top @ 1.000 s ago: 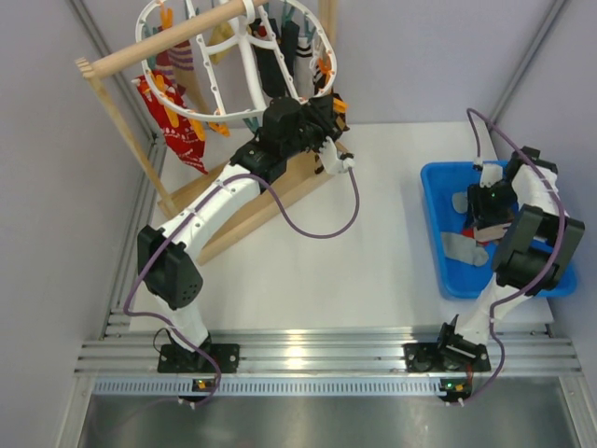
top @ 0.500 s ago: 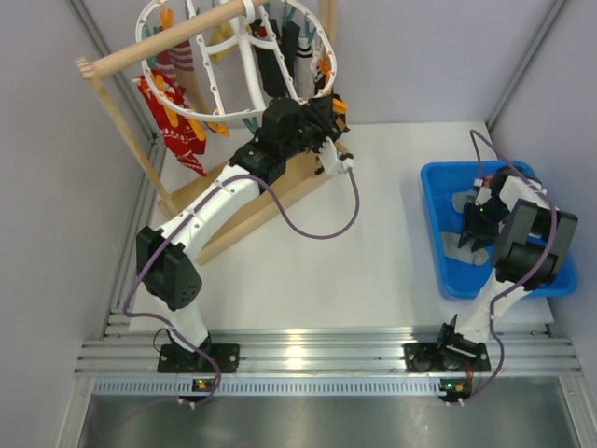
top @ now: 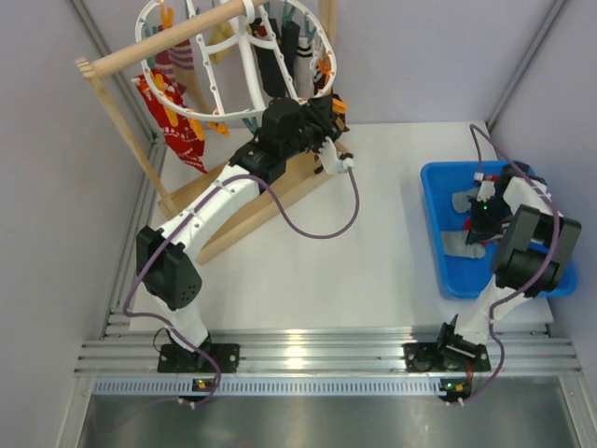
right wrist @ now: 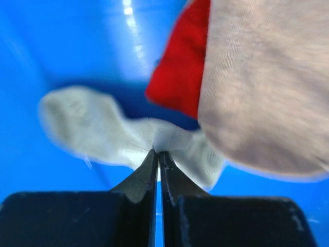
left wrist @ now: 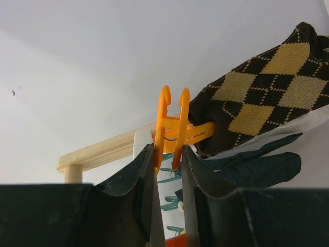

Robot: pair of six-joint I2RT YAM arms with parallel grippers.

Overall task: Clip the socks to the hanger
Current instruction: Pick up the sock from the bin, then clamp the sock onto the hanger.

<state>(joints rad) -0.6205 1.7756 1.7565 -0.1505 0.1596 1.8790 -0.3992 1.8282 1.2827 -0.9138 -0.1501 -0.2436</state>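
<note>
The white ring hanger (top: 203, 110) hangs from a wooden rod at the back left, with several socks clipped on it. My left gripper (left wrist: 168, 157) is up at its right rim, shut on the handles of an orange clip (left wrist: 172, 126). The clip's other end holds a brown argyle sock (left wrist: 262, 90). My right gripper (right wrist: 158, 154) is down in the blue bin (top: 438, 233) at the right, shut on a pale grey sock (right wrist: 97, 131). A red sock (right wrist: 182, 62) and a second grey sock (right wrist: 262, 82) lie next to it.
The wooden rack's base (top: 270, 201) runs slantwise across the table under my left arm. A red patterned sock (top: 173, 126) hangs at the hanger's left. Grey walls stand close on both sides.
My right gripper has gone down into the blue bin and shut on the pale grey sock. My left arm has not moved.
</note>
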